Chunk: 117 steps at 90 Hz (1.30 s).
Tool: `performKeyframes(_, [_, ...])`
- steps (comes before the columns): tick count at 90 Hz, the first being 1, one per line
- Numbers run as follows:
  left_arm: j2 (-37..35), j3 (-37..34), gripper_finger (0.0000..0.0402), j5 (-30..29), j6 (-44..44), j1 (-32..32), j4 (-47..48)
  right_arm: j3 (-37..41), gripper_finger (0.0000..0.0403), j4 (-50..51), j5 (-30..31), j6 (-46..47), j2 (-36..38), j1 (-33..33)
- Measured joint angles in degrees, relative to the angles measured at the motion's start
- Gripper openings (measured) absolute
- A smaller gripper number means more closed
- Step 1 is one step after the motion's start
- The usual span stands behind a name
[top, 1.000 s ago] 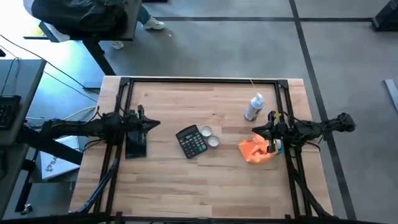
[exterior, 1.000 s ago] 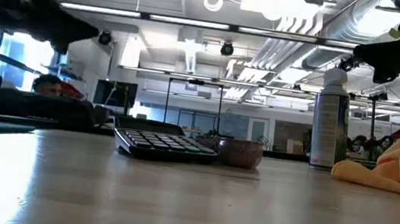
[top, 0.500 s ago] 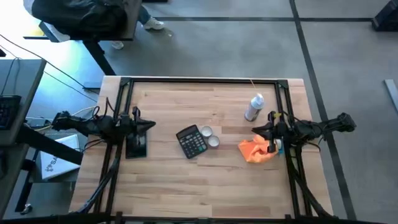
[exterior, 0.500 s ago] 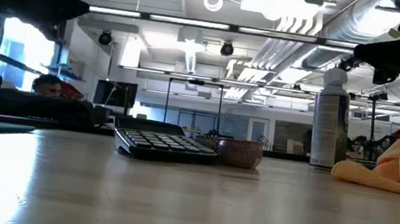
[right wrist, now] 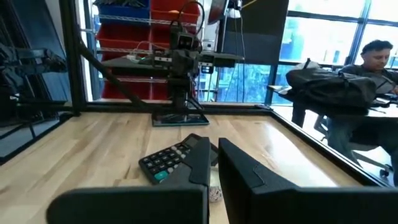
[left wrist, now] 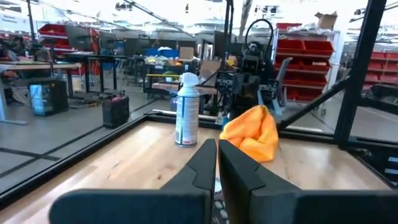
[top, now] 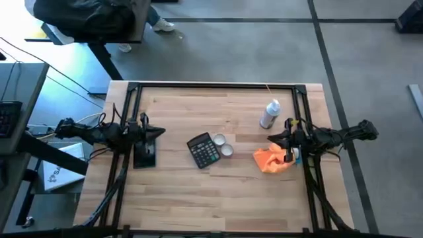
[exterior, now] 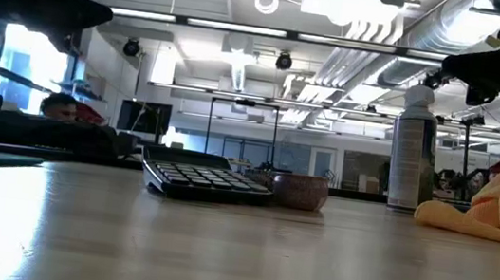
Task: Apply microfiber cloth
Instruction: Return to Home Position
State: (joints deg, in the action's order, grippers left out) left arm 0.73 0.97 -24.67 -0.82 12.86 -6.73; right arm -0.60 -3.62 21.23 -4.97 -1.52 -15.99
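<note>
The two fingers (left wrist: 200, 163) of the left gripper (left wrist: 216, 147) are pressed together, with only a thin line between them, and they grasp nothing. This gripper (top: 157, 132) hangs above the left side of the table (top: 198, 195) and points toward the middle. A flat black tablet (top: 144, 154) lies on the wood just beside it, partly under the arm.

The fingers (right wrist: 239, 163) of the right gripper (right wrist: 214, 147) are also clenched on nothing. This gripper (top: 272, 140) hangs at the right side of the table and points toward the left arm. In the low view it is high above the wood and apart from everything that lies there.

The orange cloth (top: 269, 160) lies crumpled on the table at the right side, below the right gripper and not touching it. In the left wrist view the cloth (left wrist: 252, 133) stands up as a soft heap near a white spray can (left wrist: 186, 109). The can (top: 269, 114) stands upright, farther back than the cloth.

Near the middle of the table lies a black calculator (top: 203, 151), and two small round dishes (top: 223, 145) are just beside it, on the side toward the cloth.

Beyond the table, a person (right wrist: 375, 57) sits behind a black bag (right wrist: 329, 87).
</note>
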Motion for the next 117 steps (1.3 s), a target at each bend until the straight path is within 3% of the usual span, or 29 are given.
performKeyframes(7, [0.0,0.0,0.0,0.2,-0.7,0.0,0.3,0.0,0.0,0.0,0.0,0.0,0.0,0.0])
performKeyframes(21, [0.7,0.0,0.0,6.3,-15.0,0.3,4.3,0.0,0.0,0.1,0.0,0.0,0.0,0.0])
performKeyframes(32, [0.9,0.0,0.0,9.6,-19.4,0.3,4.0,0.0,0.0,0.1,0.0,0.0,0.0,0.0])
performKeyframes(56, [1.2,0.0,0.0,14.9,-15.5,0.3,5.5,0.0,0.0,0.0,0.0,0.0,0.0,0.0])
performKeyframes(117, [1.2,0.0,0.0,15.0,-15.1,0.3,5.5,0.0,0.0,0.1,0.0,0.0,0.0,0.0])
